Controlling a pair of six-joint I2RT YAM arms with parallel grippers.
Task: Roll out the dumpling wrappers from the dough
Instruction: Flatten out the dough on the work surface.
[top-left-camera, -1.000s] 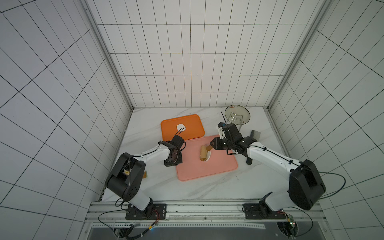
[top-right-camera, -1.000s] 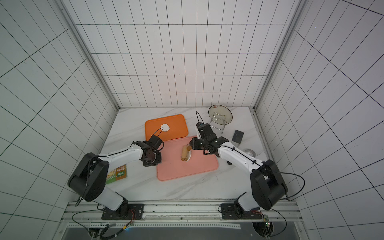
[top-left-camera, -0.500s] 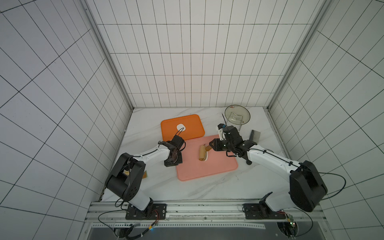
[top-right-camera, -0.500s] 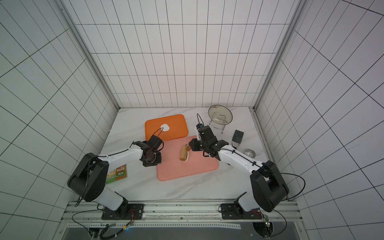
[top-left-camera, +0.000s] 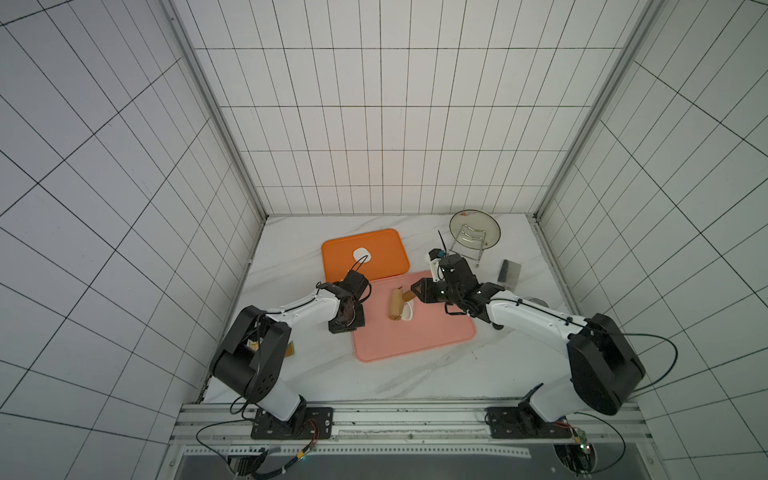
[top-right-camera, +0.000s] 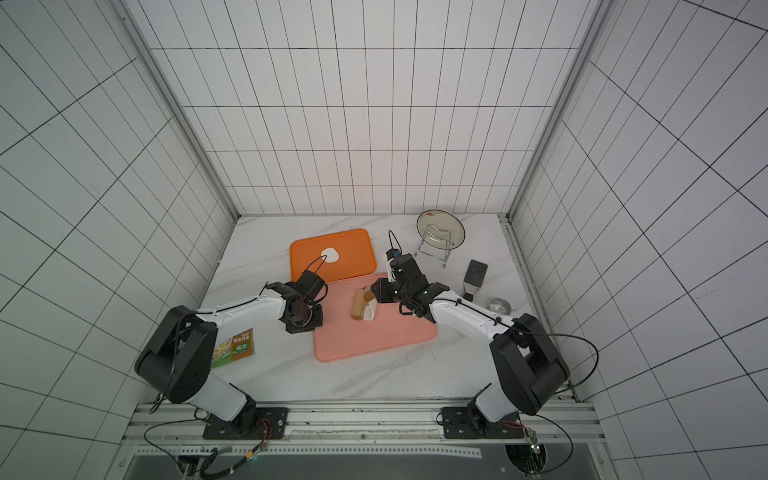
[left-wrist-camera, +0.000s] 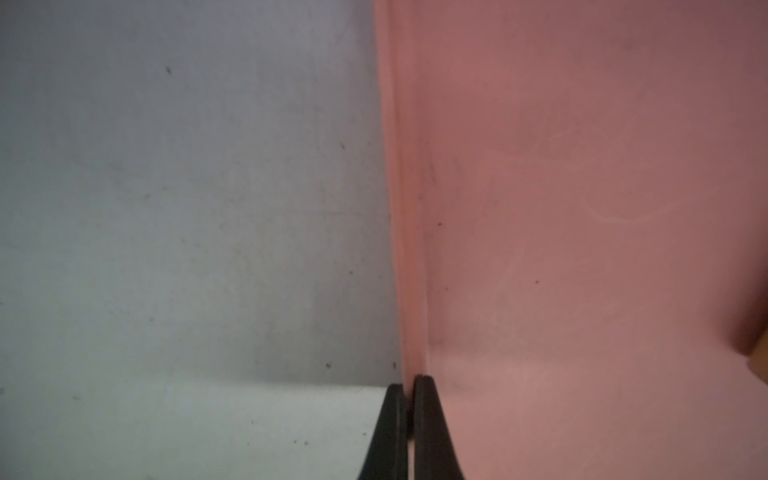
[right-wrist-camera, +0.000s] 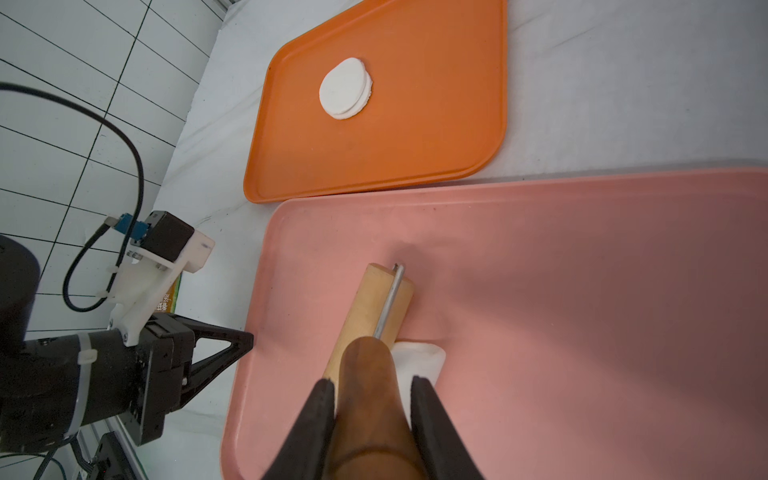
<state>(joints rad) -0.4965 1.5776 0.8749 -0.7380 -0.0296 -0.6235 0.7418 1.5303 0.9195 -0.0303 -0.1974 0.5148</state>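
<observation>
So from the top view, the right gripper had hold of the brown handle of the rolling pin. The pin lay on the pink tray, with the dough poking out white along its right side. The left gripper pointed down right at that tray's left edge. Just behind, touching or nearly so, sat the orange tray with the dumpling wrappers showing as one small white patch. A glass lid stood in a wire rack near the back wall.
</observation>
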